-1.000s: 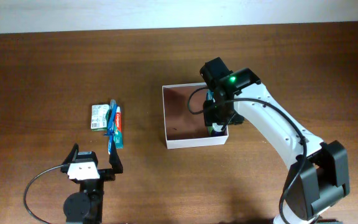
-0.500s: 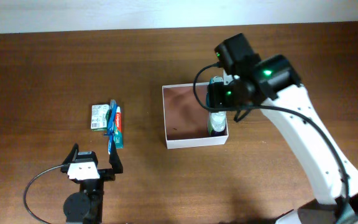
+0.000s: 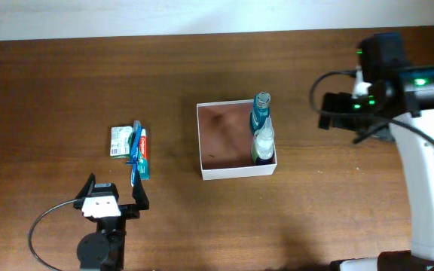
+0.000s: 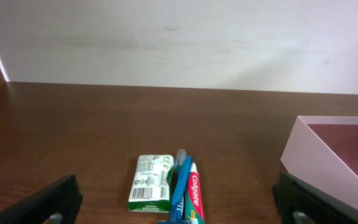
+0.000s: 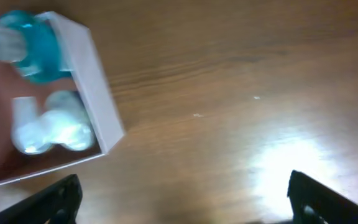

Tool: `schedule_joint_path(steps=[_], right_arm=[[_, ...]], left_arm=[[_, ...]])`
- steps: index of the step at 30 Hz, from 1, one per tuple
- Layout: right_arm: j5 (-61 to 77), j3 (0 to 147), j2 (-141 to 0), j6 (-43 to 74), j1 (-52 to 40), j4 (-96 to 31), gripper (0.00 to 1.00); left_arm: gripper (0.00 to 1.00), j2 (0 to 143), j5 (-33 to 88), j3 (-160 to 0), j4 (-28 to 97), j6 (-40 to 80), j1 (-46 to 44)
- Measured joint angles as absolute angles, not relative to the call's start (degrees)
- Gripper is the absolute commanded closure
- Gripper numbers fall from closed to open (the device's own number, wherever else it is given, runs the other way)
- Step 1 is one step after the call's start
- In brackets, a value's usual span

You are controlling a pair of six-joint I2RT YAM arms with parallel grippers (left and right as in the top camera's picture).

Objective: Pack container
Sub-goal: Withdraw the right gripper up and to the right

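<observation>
The container point(image 3: 238, 172), a white-walled square box with a reddish-brown inside, stands mid-table. Upright along its right wall are a teal bottle point(image 3: 261, 109) and a clear bottle point(image 3: 262, 143). My right gripper point(image 3: 350, 113) hangs open and empty over bare wood, to the right of the box. Its wrist view shows the container point(image 5: 98, 106) at top left with the teal bottle point(image 5: 39, 46) and the clear bottle point(image 5: 51, 127). My left gripper point(image 3: 114, 197) rests open at the front left. Just beyond it lie a green soap box point(image 4: 149, 183), a blue toothbrush point(image 4: 180, 186) and a toothpaste tube point(image 4: 194, 193).
A pale wall borders the far edge of the brown wooden table point(image 3: 66, 83). The soap box point(image 3: 119, 141), toothbrush point(image 3: 135, 150) and toothpaste point(image 3: 143, 154) lie together left of the container. From the left wrist view the container's wall point(image 4: 319, 155) shows at the right.
My right gripper opened, let go of the clear bottle inside the container, then rose and swung right, away from the box. The left arm has not moved.
</observation>
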State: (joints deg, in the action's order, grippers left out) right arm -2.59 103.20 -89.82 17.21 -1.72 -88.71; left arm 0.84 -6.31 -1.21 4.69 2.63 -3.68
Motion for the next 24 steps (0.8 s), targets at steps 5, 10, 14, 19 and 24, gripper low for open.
schedule_joint_path(steps=[5, 10, 14, 19, 24], right_arm=[[-2.6, 103.2, -89.8, 17.1, 2.8, -89.7, 0.02], [-2.6, 103.2, -89.8, 17.1, 3.5, -89.7, 0.01], [-2.6, 103.2, -89.8, 17.1, 3.5, -89.8, 0.01], [-2.6, 103.2, -89.8, 16.9, 3.5, -89.8, 0.02], [-2.6, 103.2, -89.8, 16.8, 3.5, -89.8, 0.02]], left_arm=[[0.01, 0.8, -6.3, -1.2, 4.7, 2.7, -3.7], [0.01, 0.8, -6.3, -1.2, 4.7, 2.7, -3.7], [0.01, 0.8, -6.3, -1.2, 4.7, 2.6, -3.7], [0.01, 0.8, -6.3, -1.2, 4.7, 2.6, -3.7], [0.01, 0.8, -6.3, -1.2, 4.5, 2.6, -3.7]])
